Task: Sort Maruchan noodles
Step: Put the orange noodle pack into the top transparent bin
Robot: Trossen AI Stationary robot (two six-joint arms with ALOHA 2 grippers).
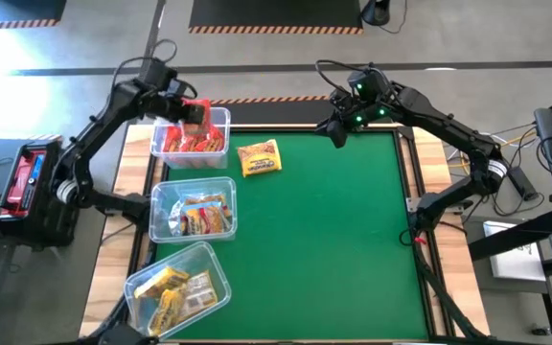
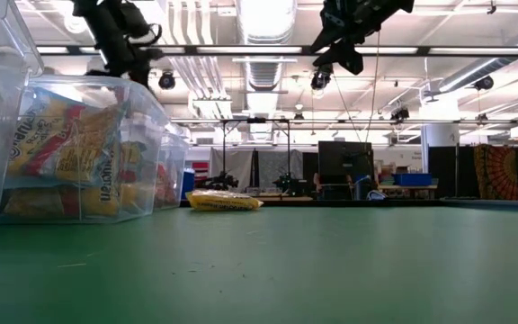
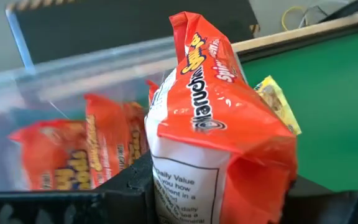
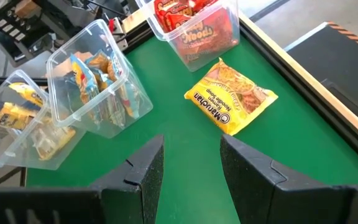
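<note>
My left gripper (image 1: 195,113) is shut on a red Maruchan noodle packet (image 3: 216,124) above the far clear bin (image 1: 217,123), which holds more red packets (image 3: 73,149). A yellow packet (image 1: 260,158) lies flat on the green table to the right of that bin. It also shows in the right wrist view (image 4: 232,102) and the low view (image 2: 225,200). The middle bin (image 1: 161,196) holds orange-and-blue packets and the near bin (image 1: 151,268) holds yellow ones. My right gripper (image 4: 191,168) hangs open over the table's far edge with nothing between its fingers. My left gripper pinches one end of the red packet (image 3: 191,193) between its two fingers (image 3: 129,186), across the packet's width. The fingers slant downward from above. The packet sticks out beyond them, lifted clear above the far bin, with its printed back label facing the camera.
The three clear bins stand in a row along the table's left edge. Open green mat (image 1: 333,240) spreads over the middle and right of the table. A wooden frame (image 1: 420,192) borders the mat.
</note>
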